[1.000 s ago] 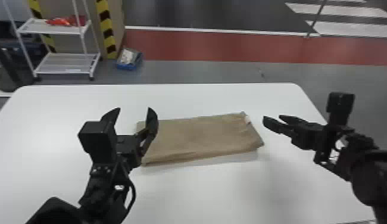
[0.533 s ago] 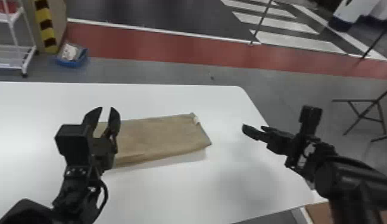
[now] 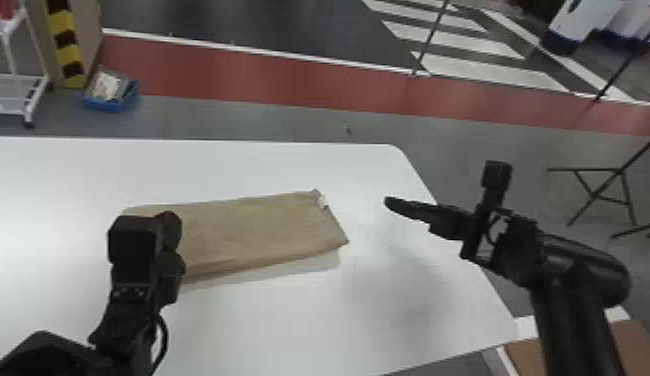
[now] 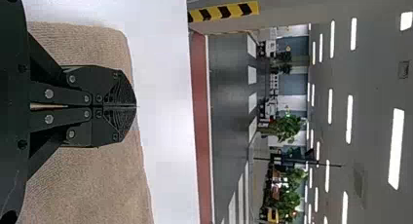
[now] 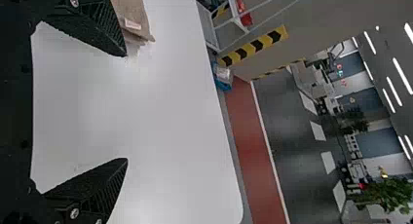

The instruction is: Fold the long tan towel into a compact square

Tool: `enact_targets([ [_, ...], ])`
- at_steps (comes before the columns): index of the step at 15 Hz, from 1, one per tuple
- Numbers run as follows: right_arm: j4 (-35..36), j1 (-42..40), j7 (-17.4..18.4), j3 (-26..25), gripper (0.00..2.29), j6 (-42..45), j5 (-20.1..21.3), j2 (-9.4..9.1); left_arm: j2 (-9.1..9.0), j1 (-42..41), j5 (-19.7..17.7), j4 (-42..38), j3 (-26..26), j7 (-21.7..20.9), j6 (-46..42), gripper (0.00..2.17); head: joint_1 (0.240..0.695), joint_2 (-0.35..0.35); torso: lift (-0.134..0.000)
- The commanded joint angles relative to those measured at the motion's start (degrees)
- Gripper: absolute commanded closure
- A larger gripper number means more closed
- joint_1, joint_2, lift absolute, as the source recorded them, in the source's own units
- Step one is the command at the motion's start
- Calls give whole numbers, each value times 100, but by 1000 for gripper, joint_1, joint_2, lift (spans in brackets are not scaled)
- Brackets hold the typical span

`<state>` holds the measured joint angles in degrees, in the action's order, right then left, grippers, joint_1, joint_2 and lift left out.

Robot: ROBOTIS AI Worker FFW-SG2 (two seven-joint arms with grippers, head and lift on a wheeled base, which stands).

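The left gripper (image 3: 170, 230) is over the left end of the tan towel (image 3: 259, 230), which lies folded as a flat rectangle with a small white tag at its right end. In the left wrist view the left gripper (image 4: 135, 106) is shut, its tips meeting with no cloth seen between them, and the towel (image 4: 92, 185) spreads behind it. Off the towel's right end, apart from it, stands the right gripper (image 3: 389, 201). Seen from its own wrist, the right gripper (image 5: 127, 107) is open wide, with the tagged towel corner (image 5: 136, 19) beyond one finger.
The white table (image 3: 289, 330) has its rounded far right corner beyond the towel. Past the table are a white shelf cart (image 3: 19, 80) and a blue bin (image 3: 111, 95) on the floor. A brown surface (image 3: 564, 357) lies at the lower right.
The head view has swung to the right, shifting the table and towel leftward in it. My left gripper's fingers, spread apart before, have closed. The towel keeps its shape.
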<state>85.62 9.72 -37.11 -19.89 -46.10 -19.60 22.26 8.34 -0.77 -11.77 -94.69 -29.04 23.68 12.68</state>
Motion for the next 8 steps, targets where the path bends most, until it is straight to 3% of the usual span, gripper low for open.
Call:
enact_targets([
  [1,-502,461,-68,433,124,-203,35,7,19,-2,8,-15,21,-21,99,2142,695,-326,-125],
  [5,-792,944,-296,741,124,-871,123,7,10,-2,8,21,30,-91,292,2142,695,-285,-125],
  [8,-1319,1401,-490,1110,124,-906,246,-11,-8,50,43,179,48,-109,292,2142,695,-265,-125],
])
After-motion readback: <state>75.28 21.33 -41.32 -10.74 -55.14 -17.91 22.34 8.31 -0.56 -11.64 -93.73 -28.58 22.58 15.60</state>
